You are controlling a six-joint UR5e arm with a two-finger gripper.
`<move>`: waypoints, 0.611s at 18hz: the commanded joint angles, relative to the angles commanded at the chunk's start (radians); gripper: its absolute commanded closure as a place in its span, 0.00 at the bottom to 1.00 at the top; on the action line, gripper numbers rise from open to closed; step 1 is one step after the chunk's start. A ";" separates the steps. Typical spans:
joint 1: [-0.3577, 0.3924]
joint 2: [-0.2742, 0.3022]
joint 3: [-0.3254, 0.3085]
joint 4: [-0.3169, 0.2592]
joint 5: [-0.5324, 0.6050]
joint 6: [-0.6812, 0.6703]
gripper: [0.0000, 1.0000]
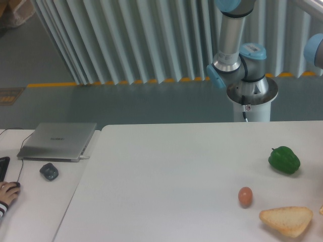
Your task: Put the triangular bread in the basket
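The triangular bread (286, 220) lies flat on the white table (166, 181) near its front right corner, golden-tan crust with a paler face. A small brown egg (245, 195) sits just left of it and a little farther back. The basket is out of view. Only the arm's base and lower joints (242, 65) show behind the table at the upper right; the gripper is out of frame.
A green bell pepper (284, 160) rests at the right side of the table. On a separate desk to the left are a closed laptop (58, 141), a dark small object (49, 171) and a person's hand on a mouse (7, 191).
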 joint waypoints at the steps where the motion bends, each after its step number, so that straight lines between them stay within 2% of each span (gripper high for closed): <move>1: 0.000 0.002 0.000 0.000 0.000 0.002 0.00; 8: -0.003 0.005 -0.017 0.002 -0.017 0.002 0.00; 10: 0.008 0.011 -0.063 0.038 -0.038 -0.002 0.00; 11: 0.011 0.012 -0.083 0.085 -0.070 -0.026 0.00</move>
